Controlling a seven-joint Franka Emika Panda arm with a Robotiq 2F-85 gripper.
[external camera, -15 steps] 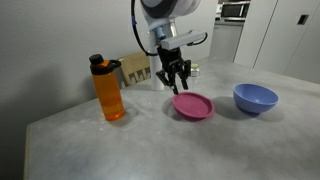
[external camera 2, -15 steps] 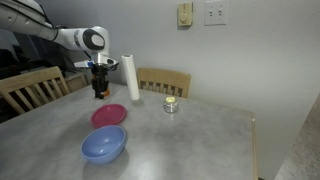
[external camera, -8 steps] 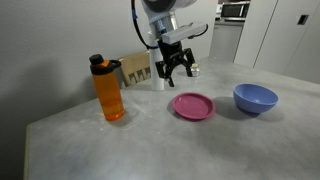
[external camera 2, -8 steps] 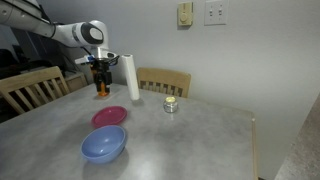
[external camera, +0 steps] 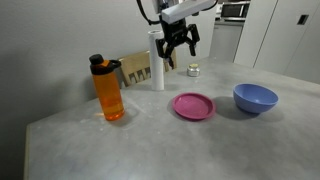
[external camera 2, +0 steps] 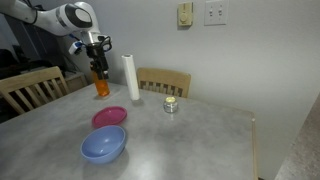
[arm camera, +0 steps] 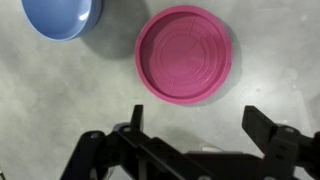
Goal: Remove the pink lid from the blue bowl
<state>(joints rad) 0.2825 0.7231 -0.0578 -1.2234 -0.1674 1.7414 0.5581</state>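
Observation:
The pink lid [external camera: 193,105] [external camera 2: 109,116] [arm camera: 183,56] lies flat on the grey table, rim up, beside the blue bowl [external camera: 255,98] [external camera 2: 103,146] [arm camera: 62,17] and apart from it. The bowl stands uncovered and looks empty. My gripper [external camera: 177,45] [external camera 2: 97,55] [arm camera: 200,125] hangs high above the table, above and behind the lid. Its jaws stand wide open with nothing between them. In the wrist view both dark fingertips [arm camera: 262,125] frame bare tabletop just below the lid.
An orange bottle [external camera: 108,90] [external camera 2: 101,85] with a black cap, a white upright roll [external camera: 158,60] [external camera 2: 130,77] and a small tin [external camera: 192,70] [external camera 2: 171,104] stand toward the back. Wooden chairs [external camera 2: 165,80] line the table's far side.
The gripper opened at the lid's rim, let go and rose well above the table. The lid and bowl have stayed where they were.

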